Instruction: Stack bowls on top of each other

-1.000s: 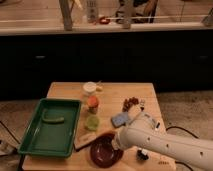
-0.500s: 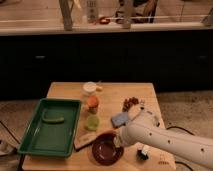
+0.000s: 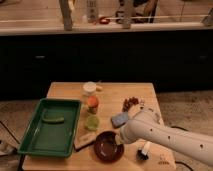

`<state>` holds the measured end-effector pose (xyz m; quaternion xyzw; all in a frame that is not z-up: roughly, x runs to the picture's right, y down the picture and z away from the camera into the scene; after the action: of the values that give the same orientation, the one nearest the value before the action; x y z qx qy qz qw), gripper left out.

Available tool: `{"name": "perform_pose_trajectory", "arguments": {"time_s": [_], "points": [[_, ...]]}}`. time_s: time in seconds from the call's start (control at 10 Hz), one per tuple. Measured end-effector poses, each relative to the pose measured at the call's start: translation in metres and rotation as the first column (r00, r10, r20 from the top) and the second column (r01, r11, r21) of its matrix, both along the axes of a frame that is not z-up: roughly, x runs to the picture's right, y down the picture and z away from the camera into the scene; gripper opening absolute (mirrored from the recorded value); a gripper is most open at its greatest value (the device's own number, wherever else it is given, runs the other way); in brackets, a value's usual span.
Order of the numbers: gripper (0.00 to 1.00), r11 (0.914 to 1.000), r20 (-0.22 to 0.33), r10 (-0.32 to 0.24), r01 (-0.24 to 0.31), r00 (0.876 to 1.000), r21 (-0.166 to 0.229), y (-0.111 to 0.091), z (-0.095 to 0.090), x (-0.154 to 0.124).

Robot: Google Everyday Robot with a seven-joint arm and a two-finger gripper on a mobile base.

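Note:
One round dark red bowl sits on the wooden table near its front edge, a little right of the green tray. No second bowl shows. My gripper is at the end of the white arm that comes in from the right. It sits at the bowl's right rim, largely hidden behind the arm's wrist.
A green rectangular tray with a small green item lies at the left. A white cup, an orange cup and a green cup stand in a row. A blue-grey sponge, a red cluster and a dark object lie nearby.
The arm has shifted slightly along the bowl's right rim, and the bowl has moved a little toward the back right of the table.

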<state>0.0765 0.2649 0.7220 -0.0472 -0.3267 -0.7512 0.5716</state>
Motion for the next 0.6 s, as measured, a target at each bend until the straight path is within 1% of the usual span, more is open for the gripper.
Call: {"name": "perform_pose_trajectory", "arguments": {"time_s": [0.3, 0.6], "points": [[0.37, 0.9996, -0.004, 0.010, -0.010, 1.000, -0.028, -0.0010, 0.0046, 0.0013], [0.67, 0.9984, -0.014, 0.006, -0.007, 1.000, -0.056, 0.0012, 0.0076, 0.0029]]}}
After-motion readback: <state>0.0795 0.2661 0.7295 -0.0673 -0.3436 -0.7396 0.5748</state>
